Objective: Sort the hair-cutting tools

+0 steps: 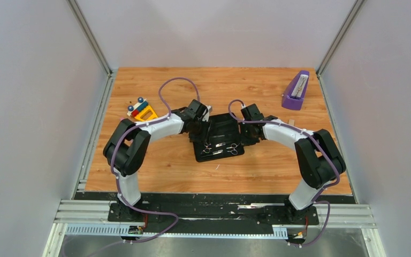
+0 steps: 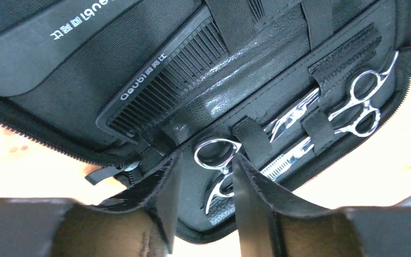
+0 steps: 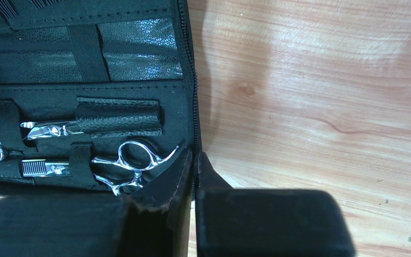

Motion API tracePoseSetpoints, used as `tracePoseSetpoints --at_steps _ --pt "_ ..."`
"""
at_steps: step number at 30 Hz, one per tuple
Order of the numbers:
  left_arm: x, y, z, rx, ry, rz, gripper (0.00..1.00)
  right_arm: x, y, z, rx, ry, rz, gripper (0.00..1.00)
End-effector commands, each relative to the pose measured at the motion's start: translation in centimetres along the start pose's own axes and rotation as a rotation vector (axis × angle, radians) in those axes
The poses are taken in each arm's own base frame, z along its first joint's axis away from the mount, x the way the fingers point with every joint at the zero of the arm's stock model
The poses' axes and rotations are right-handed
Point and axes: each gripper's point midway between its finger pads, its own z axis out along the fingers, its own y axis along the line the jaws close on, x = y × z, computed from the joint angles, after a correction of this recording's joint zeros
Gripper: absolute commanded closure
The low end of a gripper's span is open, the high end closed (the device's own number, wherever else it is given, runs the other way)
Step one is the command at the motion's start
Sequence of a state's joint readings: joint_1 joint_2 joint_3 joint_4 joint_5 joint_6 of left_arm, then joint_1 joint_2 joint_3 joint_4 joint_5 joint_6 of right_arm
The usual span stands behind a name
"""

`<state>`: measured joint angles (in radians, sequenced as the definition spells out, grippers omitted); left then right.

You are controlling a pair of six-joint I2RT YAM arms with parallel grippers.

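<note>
Open case (image 1: 222, 126) held a comb (image 2: 160, 75) and two scissors (image 2: 344, 113) under straps. The left fingers (image 2: 166, 198) were spread at a scissors ring; the right fingers (image 3: 166, 193) pinched the case edge.

Links: white moulded shells (image 1: 167, 126), black joint housings (image 1: 127, 152)
Cables: thin purple cords (image 1: 166, 84) along both arms
Fingers: flat matte-black gripper fingers (image 2: 254, 214), frayed edges
Base: black mounting plate (image 1: 219, 213)

A black zip case (image 1: 223, 127) lies open in the middle of the wooden counter (image 1: 166, 166), its elastic straps showing. A purple wedge-shaped object (image 1: 296, 91) stands near the far right corner. A small yellow, red and blue toy (image 1: 142, 110) sits at the far left.
</note>
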<state>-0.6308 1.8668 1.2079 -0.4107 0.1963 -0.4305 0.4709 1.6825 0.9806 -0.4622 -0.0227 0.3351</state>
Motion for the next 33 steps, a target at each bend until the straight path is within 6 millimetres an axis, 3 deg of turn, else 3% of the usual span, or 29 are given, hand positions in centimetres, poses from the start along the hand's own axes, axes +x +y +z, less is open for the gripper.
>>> tracePoseSetpoints --at_steps 1,4,7,10,11,12,13,14,15,18,21,26,29,33 --pt "-2.2 0.3 -3.4 -0.089 -0.085 0.05 0.42 0.6 1.4 0.0 -0.032 0.018 -0.017 0.94" --pt "-4.7 0.4 -5.7 -0.121 -0.153 0.096 0.23 -0.5 1.3 -1.2 -0.017 -0.02 -0.025 0.88" --pt "-6.9 0.8 -7.4 -0.149 -0.19 0.131 0.04 -1.9 1.7 -2.8 -0.02 -0.066 -0.032 0.71" --pt "-10.5 1.2 -8.5 -0.156 -0.236 0.203 0.0 -2.4 2.2 -4.1 -0.037 -0.088 -0.027 0.57" --pt "-10.7 1.6 -7.6 -0.163 -0.214 0.216 0.0 -2.4 2.4 -4.4 -0.041 -0.093 -0.022 0.55" --pt "-12.2 1.5 -7.9 -0.152 -0.237 0.252 0.0 -2.3 2.6 -4.8 -0.048 -0.1 -0.021 0.53" --pt "-12.3 1.8 -6.6 -0.143 -0.212 0.265 0.0 -2.1 2.8 -5.0 -0.053 -0.104 -0.025 0.52" --pt "-13.6 1.7 -6.8 -0.135 -0.232 0.306 0.0 -1.8 3.0 -5.0 -0.059 -0.101 -0.028 0.51" --pt "-13.6 1.9 -5.3 -0.124 -0.205 0.323 0.0 -1.4 3.2 -5.1 -0.066 -0.095 -0.032 0.51" --pt "-15.5 2.0 -3.8 -0.079 -0.21 0.395 0.0 0.2 4.2 -5.1 -0.091 -0.064 -0.053 0.5" --pt "-15.4 1.1 -1.4 0.051 -0.167 0.437 0.0 2.1 5.3 -4.9 -0.107 -0.029 -0.079 0.52" --pt "-14.8 -0.3 0.6 0.206 -0.14 0.493 0.0 4.9 7.0 -4.5 -0.125 0.026 -0.113 0.58" --pt "-14.2 -1.2 0.8 0.284 -0.123 0.494 0.0 6.2 7.6 -4.0 -0.132 0.062 -0.129 0.62" --pt "-12.9 -0.8 1.6 0.296 -0.083 0.479 0.01 6.9 7.5 -2.6 -0.11 0.093 -0.143 0.65"
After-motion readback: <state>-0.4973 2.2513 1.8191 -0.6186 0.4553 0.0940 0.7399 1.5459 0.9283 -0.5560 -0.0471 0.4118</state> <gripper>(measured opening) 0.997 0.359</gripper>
